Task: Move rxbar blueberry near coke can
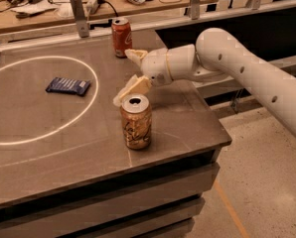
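Right now my gripper (122,77) hangs over the right half of the desk (187,128), between the two cans, with its pale fingers (133,87) spread wide and nothing between them. The white arm (247,68) reaches in from the right edge. The lower finger points down and left, its tip behind and just left of the open silver top of a tan can with dark scribbled lettering (136,122); from this angle I cannot say whether it touches the rim. That can stands upright near the front right corner. The upper finger points toward the back edge, where the coke can (121,37) stands upright, red with a silver top, close to the rear rail (48,32).

The rxbar blueberry (67,86) lies flat in its dark blue wrapper, left of the gripper and well apart from it, toward the middle of the desk. It sits just inside the right arc of a white circle (38,57) marked on the desk top, well apart from the coke can.
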### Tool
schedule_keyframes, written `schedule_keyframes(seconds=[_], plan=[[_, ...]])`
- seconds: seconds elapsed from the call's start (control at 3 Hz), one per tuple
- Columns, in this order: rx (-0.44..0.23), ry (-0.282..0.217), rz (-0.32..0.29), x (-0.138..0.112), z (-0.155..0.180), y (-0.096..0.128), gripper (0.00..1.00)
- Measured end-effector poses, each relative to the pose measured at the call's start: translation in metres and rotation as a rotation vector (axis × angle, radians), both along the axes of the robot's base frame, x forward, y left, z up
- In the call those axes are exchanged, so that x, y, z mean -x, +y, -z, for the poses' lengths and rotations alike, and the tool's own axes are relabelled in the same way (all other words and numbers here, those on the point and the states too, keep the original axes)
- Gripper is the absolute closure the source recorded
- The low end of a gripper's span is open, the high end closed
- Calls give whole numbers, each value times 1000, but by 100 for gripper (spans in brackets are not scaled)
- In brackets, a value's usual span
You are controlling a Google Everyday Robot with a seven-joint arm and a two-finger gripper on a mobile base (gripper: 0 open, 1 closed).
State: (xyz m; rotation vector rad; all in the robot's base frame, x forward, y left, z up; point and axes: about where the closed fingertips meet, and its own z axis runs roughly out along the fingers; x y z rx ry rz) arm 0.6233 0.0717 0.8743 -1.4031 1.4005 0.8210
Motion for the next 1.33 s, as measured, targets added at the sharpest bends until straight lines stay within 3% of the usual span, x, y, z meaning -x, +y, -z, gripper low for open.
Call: schedule_keyframes(seconds=[0.67, 1.33], plan=[[-39, 20, -66, 6, 5, 44, 0], [-30, 41, -50, 3, 9, 59, 0]])
